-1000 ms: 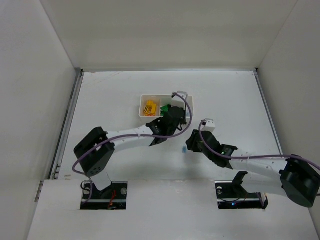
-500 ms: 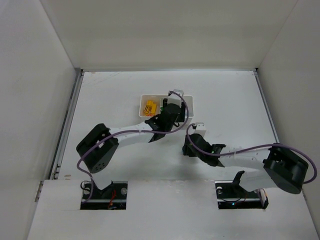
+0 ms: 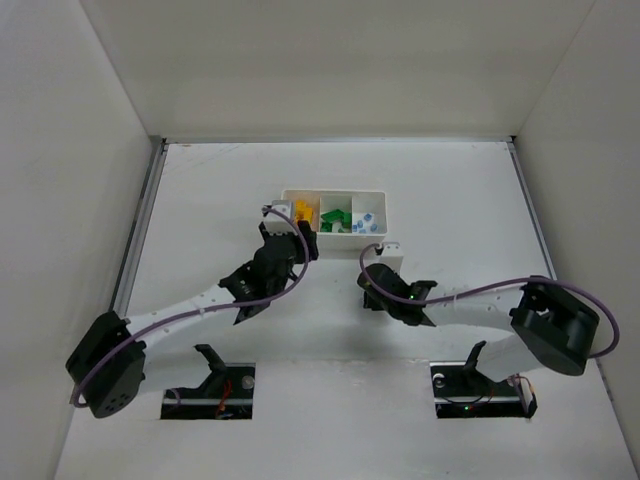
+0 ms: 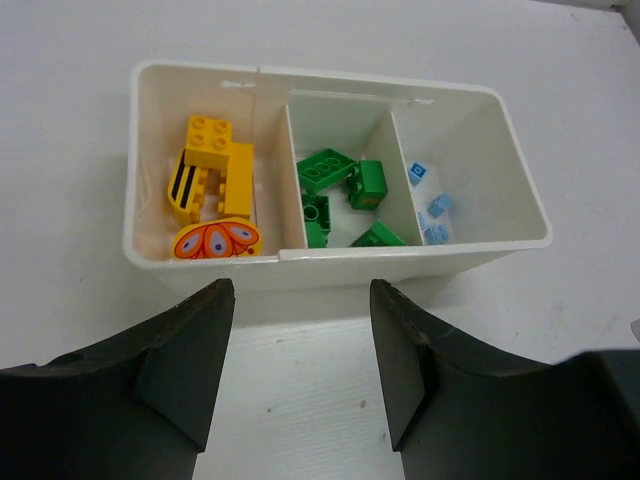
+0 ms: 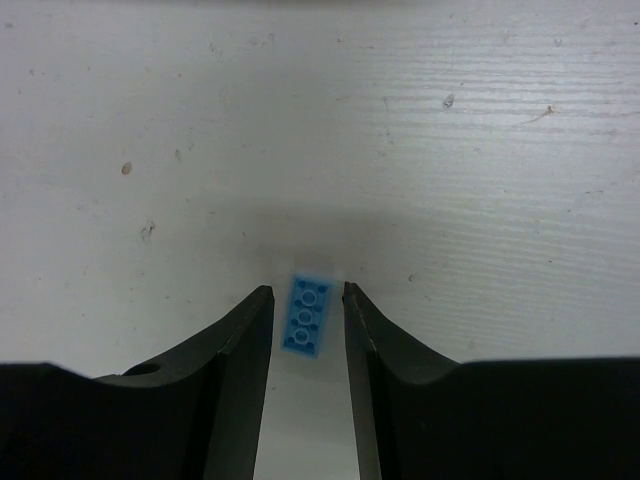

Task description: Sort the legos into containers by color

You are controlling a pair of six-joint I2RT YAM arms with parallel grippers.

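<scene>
Yellow legos [image 4: 212, 170] lie in the left compartment of the white tray [image 4: 345, 262], green legos [image 4: 326, 172] in the middle one and tiny light blue pieces [image 4: 432, 214] in the right one. The left gripper [image 4: 300, 292] is spread wide with nothing between its fingers, and the tray is just beyond it at 12 o'clock. One light blue brick [image 5: 307, 317] lies flat on the table [image 5: 420, 130], outside the tray. It sits between the fingers of the right gripper [image 5: 305, 291], which flank it unclenched with a slim gap on either side
</scene>
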